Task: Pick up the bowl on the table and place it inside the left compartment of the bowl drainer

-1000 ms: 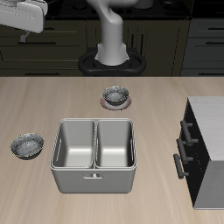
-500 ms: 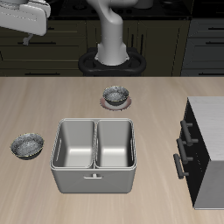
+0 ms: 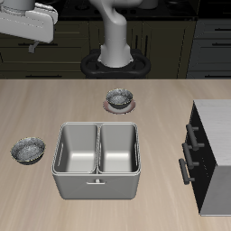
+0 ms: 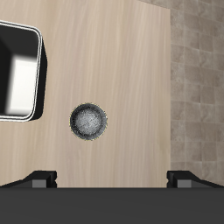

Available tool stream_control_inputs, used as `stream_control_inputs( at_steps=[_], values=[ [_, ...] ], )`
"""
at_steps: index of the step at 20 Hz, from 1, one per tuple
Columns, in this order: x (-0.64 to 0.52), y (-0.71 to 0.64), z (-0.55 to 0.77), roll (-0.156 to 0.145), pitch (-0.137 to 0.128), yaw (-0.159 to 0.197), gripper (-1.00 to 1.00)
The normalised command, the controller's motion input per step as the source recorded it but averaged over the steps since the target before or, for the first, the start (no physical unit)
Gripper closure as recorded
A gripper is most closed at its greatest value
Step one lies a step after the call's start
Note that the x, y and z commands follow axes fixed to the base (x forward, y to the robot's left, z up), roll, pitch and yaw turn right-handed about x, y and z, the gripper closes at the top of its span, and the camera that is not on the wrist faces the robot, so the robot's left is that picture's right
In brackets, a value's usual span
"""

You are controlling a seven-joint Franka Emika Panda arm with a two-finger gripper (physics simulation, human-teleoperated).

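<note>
Two drainer wells (image 3: pixel 97 149) seemingly bare, bowl (image 3: pixel 27 149) outside

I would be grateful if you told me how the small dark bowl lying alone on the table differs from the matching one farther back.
The lone small dark grey speckled bowl sits directly on the light beige wood-grain table, beside the grey metal two-well bowl drainer; the matching dark bowl farther back rests on a pinkish-brown plate, behind the drainer. Both are round, shallow, upright and look empty.

- The table (image 3: pixel 54 108) is finished in light, matt wood grain.
- The bowl drainer (image 3: pixel 97 185) is seen as smooth grey metal.
- A speckled, glinting inside is shown by the bowl (image 4: pixel 88 121).
</note>
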Motion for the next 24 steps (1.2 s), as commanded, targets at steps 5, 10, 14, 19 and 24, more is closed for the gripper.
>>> stream_control_inputs(
  at_steps=[5,10,14,19,24],
  values=[
    [0.16,-0.06,-0.13,-0.018,0.012,-0.014,-1.0],
    [0.2,0.01,-0.2,-0.002,0.007,0.021,-1.0],
    [0.11,0.07,-0.18,0.02,0.025,0.0,-1.0],
    [0.1,0.0,-0.22,0.006,0.026,-0.013,-1.0],
    [0.08,-0.06,-0.28,-0.004,0.032,0.01,-1.0]
  ],
)
